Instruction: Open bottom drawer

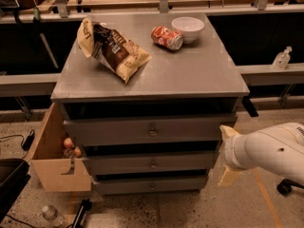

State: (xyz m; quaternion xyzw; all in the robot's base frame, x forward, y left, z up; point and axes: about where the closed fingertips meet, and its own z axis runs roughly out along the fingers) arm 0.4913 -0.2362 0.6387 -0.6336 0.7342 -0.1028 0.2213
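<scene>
Grey bottom drawer (118, 186): lowest of three, shut, knob (152, 186) centred.
hand (229, 154): right of the cabinet (190, 75), just off its corner, apart from the knob; grip open.
step: approach.
next: move left and down to the knob, grasp, pull straight out.

Three drawers (152, 161); one chip bag (114, 51); one can (166, 37); one bowl (187, 28); one cardboard box (57, 167); one gripper (227, 154), fingers spread, just right of the drawers.

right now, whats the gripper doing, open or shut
Gripper: open, holding nothing, at the right side of the cabinet, not touching the bottom drawer.
</scene>
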